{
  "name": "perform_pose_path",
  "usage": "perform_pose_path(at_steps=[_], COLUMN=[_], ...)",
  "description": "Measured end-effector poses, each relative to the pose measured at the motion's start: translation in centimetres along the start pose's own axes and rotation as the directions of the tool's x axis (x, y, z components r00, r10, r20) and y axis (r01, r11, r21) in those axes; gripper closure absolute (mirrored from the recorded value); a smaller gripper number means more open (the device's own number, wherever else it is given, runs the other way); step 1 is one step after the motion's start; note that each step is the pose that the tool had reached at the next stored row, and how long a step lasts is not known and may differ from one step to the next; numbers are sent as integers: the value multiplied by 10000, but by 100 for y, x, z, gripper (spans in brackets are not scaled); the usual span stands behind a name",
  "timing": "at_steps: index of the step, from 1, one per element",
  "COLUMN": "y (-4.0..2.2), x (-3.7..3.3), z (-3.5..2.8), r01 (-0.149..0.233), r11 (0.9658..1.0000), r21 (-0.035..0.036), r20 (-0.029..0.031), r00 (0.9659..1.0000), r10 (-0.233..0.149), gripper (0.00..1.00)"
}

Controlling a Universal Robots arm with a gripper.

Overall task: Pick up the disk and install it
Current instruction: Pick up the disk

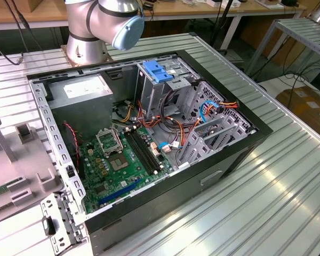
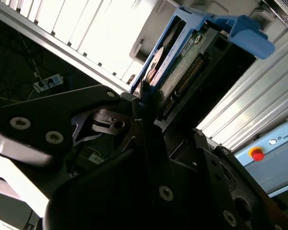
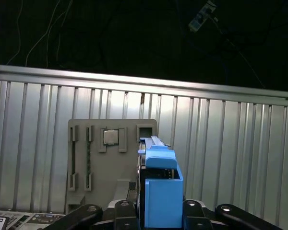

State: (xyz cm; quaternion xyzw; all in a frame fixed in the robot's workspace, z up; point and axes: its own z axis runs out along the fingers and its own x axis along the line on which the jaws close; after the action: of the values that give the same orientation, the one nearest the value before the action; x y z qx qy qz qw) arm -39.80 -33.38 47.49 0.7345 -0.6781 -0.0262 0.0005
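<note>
The disk (image 3: 161,191) (image 2: 180,67), dark body in a bright blue carrier, is up in the air, clamped in the pincer (image 3: 159,213) (image 2: 158,112). In both wrist views it sticks out well past the tips. The pincer is closed down to the disk's thickness w/ nothing else in it. In the second wrist view one dark fingertip (image 2: 145,92) presses on the disk's side, near its connector edge.

In the first wrist view, beyond the pincer's tips & well apart from them, lies the ribbed metal tabletop (image 3: 230,158). A gray holder (image 3: 110,175) sits flat on it, just off the line of the disk, w/ a square chip (image 3: 112,136) seated in one pocket.

In the exterior view the arm's base (image 1: 96,26) stands on that same tabletop. Right beside it lies an open PC case (image 1: 165,205), side panel off. Inside: green motherboard (image 1: 117,165), gray power supply (image 1: 80,96), & a metal drive cage (image 1: 165,90) w/ a blue latch (image 1: 157,72) on top. I can't tell from the exterior view how far the case is from the pincer.
</note>
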Motion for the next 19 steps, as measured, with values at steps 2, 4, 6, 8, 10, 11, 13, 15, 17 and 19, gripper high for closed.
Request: perform_pose_path(at_steps=[2, 4, 6, 8, 10, 11, 13, 15, 17, 19], y=[-12, -26, -49, -84, -99, -106, -123, -140, -157, -189], x=[5, 10, 20, 34, 39, 41, 48, 53, 59, 67], z=[0, -1, -2, -4, -5, -5, -6, -7, -8, -9], r01=[0, 0, 0, 0, 0, -1, 0, 0, 0, 0], r11=[10000, 10000, 10000, 10000, 10000, 10000, 10000, 10000, 10000, 10000], r21=[1, 0, 0, 1, 1, 1, 0, 0, 0, 0], r20=[0, 0, 0, 1, 0, 0, 0, 0, 0, 0], r00=[10000, 10000, 10000, 10000, 10000, 10000, 10000, 10000, 10000, 10000], r10=[0, 0, 0, 0, 0, 1, 0, 0, 0, 0], gripper=[64, 64, 64, 64, 64, 64, 64, 64, 64, 64])
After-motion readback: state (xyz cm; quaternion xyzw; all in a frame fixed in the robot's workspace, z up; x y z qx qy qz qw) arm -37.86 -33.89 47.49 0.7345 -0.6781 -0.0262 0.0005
